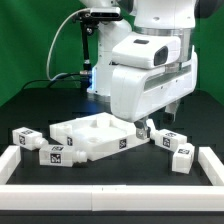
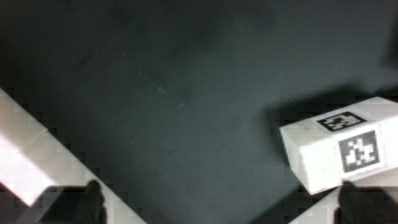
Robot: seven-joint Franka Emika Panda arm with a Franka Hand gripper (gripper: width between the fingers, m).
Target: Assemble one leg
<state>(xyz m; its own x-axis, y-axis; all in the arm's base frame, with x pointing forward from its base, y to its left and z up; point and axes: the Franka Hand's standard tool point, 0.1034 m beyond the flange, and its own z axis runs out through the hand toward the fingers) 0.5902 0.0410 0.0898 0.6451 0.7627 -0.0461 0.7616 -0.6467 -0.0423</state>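
Observation:
Two white tagged legs lie at the exterior view's right, one nearer the panel (image 1: 168, 140) and one nearer the front rail (image 1: 182, 158). Two more lie at the left (image 1: 25, 138) (image 1: 57, 155). The large white panel (image 1: 95, 135) lies in the middle. My gripper (image 1: 173, 108) hangs above the right pair, in plain view below the arm. In the wrist view the gripper (image 2: 222, 212) is open and empty over dark table. One leg (image 2: 347, 150) lies just beside one finger (image 2: 381, 200), not between the jaws.
A low white rail (image 1: 110, 172) borders the table's front and sides. A white edge (image 2: 25, 150) crosses one corner of the wrist view. A black stand with cables (image 1: 92, 60) rises behind the panel.

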